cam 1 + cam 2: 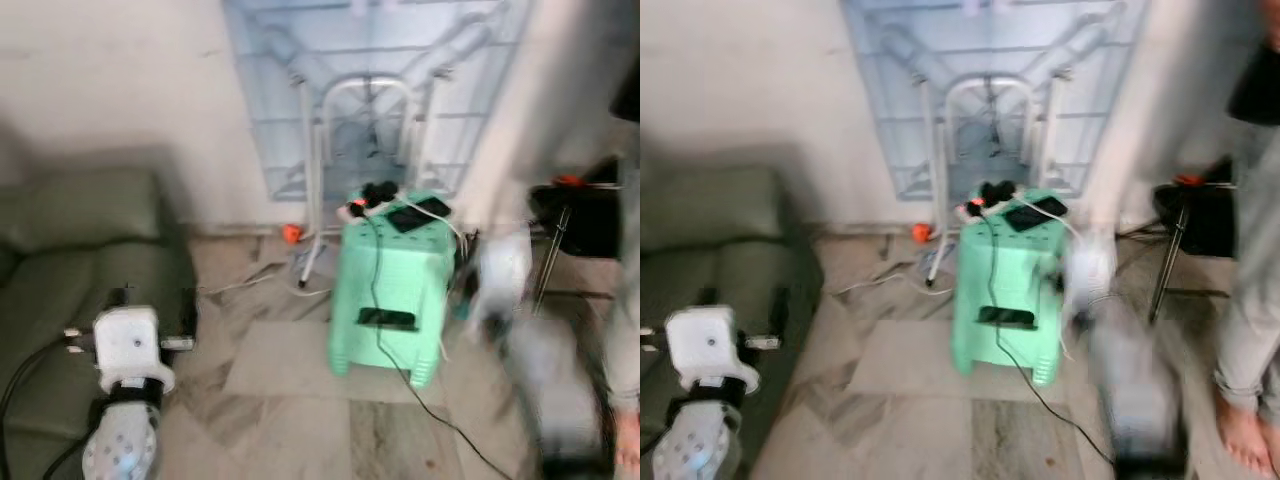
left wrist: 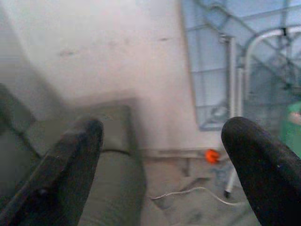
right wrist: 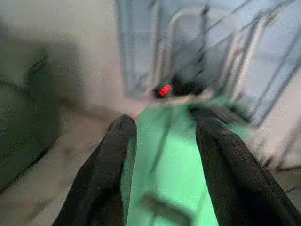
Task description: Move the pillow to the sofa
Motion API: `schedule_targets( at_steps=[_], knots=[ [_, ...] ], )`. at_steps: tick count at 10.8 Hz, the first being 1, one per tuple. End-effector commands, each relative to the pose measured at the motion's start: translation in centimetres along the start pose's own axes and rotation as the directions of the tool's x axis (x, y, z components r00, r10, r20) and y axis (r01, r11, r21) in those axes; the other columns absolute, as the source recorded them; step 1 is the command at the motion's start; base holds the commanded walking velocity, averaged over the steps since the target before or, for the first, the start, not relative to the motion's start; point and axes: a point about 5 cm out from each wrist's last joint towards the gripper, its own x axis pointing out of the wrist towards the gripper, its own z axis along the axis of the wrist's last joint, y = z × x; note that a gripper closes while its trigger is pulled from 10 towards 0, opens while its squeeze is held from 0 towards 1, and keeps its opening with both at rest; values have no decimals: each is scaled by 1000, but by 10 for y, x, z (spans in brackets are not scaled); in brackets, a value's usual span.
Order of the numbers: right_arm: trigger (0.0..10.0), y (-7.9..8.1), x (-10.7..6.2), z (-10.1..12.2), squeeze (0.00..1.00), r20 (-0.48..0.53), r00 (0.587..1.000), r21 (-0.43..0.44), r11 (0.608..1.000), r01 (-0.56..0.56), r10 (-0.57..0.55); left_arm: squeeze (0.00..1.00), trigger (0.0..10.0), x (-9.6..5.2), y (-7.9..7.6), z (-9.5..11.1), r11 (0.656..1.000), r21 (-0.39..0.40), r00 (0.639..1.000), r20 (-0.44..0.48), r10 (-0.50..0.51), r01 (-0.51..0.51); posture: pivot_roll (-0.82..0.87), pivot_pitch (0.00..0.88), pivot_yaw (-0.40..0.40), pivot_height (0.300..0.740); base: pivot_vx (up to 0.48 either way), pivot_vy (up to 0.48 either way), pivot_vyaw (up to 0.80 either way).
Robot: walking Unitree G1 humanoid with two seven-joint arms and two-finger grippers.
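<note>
A dark green sofa fills the left side of the blurred head views. My left gripper hangs over its seat at the lower left. In the left wrist view this gripper is open, its fingers wide apart with nothing between them, facing the sofa's armrest and the wall. My right arm is a blurred streak at the right of the green stool. In the right wrist view the right gripper is open and holds nothing, with the stool's top beyond it.
The stool carries a power strip and a dark phone, and a cable trails from it over the marble floor. A folded table leans on the wall behind. A person stands barefoot at the right, by a black stand.
</note>
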Motion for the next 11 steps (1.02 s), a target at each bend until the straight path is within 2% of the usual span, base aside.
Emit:
schedule_targets(
  at_steps=[1, 2, 3, 5, 6, 7, 10, 11],
  knots=[
    [10000, -2, 4, 21, 0, 73, 997, -34, 999, -7, 9, 0, 10000, 2, 2, 2, 1000, 13, 1000, 5, 18, -18, -147, 0, 36, 740, 0, 0, 0],
    [10000, 15, 10, 26, 0, 91, 994, -40, 998, -56, 60, 0, 10000, 4, 10, 2, 998, 21, 998, 0, 64, -64, -134, 0, 32, 740, 0, 0, 800],
    [10000, 27, 15, 31, 0, 104, 990, -45, 995, -86, 90, 0, 10000, 2, 12, 1, 998, 28, 998, -12, 65, -64, -132, 0, 38, 740, 0, 0, 800],
    [10000, 34, 17, 34, 0, 105, 990, -39, 995, -94, 98, 0, 10000, -1, 10, -3, 997, 46, 998, -34, 57, -55, -131, 0, 45, 740, 0, 0, 800],
    [10000, 43, 16, 38, 0, 111, 986, -44, 992, -118, 122, 0, 10000, -2, 9, -4, 997, 48, 997, -42, 58, -56, -119, 0, 48, 740, 0, 0, 800],
    [10000, 44, 16, 39, 0, 109, 986, -40, 992, -119, 123, 0, 10000, -3, 11, -5, 996, 66, 997, -49, 64, -60, -115, 0, 47, 740, 0, 0, 800],
    [10000, 45, 18, 40, 0, 103, 985, -48, 990, -133, 138, 0, 10000, -5, 15, -9, 996, 15, 994, -74, 85, -84, -112, 0, 37, 740, 0, 0, 800],
    [10000, 44, 19, 41, 0, 98, 985, -53, 990, -134, 139, 0, 10000, -6, 17, -12, 988, 48, 984, -95, 148, -144, -118, 0, 32, 740, 0, 0, 800]
  ],
)
